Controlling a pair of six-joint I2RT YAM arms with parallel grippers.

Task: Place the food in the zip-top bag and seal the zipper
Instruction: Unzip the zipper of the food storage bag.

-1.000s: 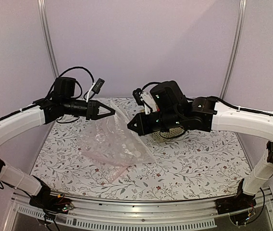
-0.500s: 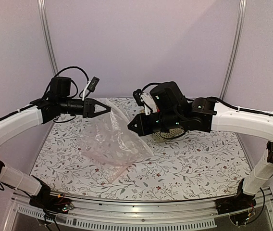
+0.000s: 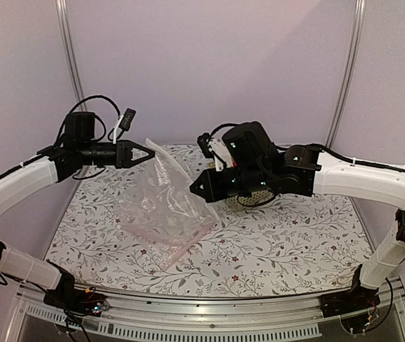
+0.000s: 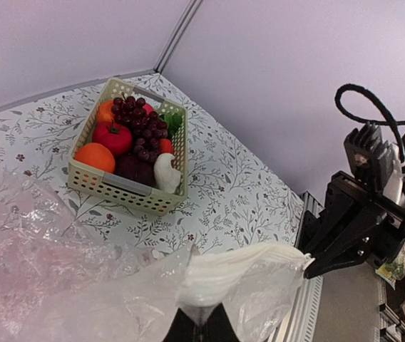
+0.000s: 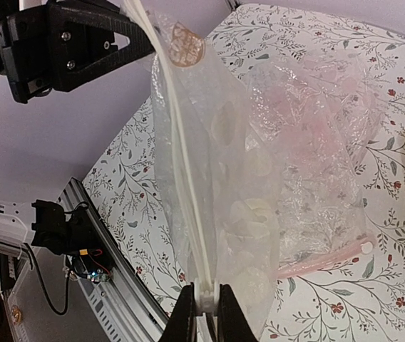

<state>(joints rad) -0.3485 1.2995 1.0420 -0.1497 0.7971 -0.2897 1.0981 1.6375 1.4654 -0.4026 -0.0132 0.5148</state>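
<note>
Both arms are holding the zip-top bag up by its top edge, stretched between them over the left half of the table. The left gripper, out at about ten o'clock, is pinching one end of the zipper. Its wrist view shows the pale strip bunched where it enters the closed jaws. The right gripper, near the middle of the table, is clamping the other end, with its jaws pressed together on the strip.

The strip is running taut from one gripper to the other, and the dotted body of the bag is hanging below it. Its bottom is sagging onto the floral surface toward seven o'clock. To my eye they are gripping it this way to keep the mouth lifted and lined up, so it can be worked without the film collapsing. I cannot tell from here whether the strip's two sides are parted or pressed shut.

The food is not in the bag yet. The grapes and the red fruit are sitting in the cream basket at roughly one o'clock, mostly hidden behind the right wrist in the overhead view. They are lying among the orange fruits. With both grippers busy on the strip, I judge that one will have to let go before any fruit can be fetched.
</note>
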